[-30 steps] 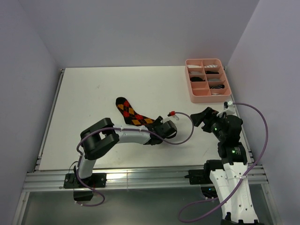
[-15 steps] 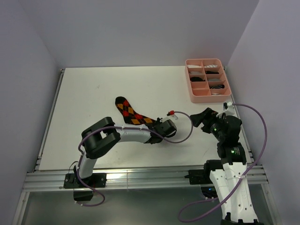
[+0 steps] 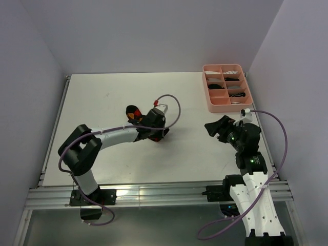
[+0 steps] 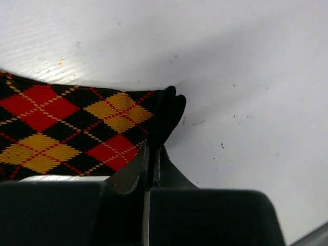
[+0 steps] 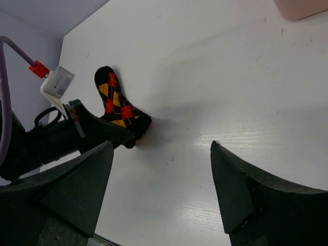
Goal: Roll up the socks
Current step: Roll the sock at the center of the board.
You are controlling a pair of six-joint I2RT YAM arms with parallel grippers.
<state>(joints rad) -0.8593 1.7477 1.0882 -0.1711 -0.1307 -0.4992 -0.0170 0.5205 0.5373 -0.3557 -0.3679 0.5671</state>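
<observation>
Sweeping leftward from a second ago, folding the argyle sock point(image 3: 133, 113) back over itself at mid-table point(image 3: 102, 97), left gripper point(image 4: 152, 156) clamped tight on its cuff (right gripper point(image 3: 215, 127) gaping, holding nothing), beginning the roll.

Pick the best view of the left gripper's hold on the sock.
Left wrist: left gripper shut on the sock at its edge, close up. Top external: the arm hides most of the sock. Right wrist: the pinch is small, side-on.
</observation>
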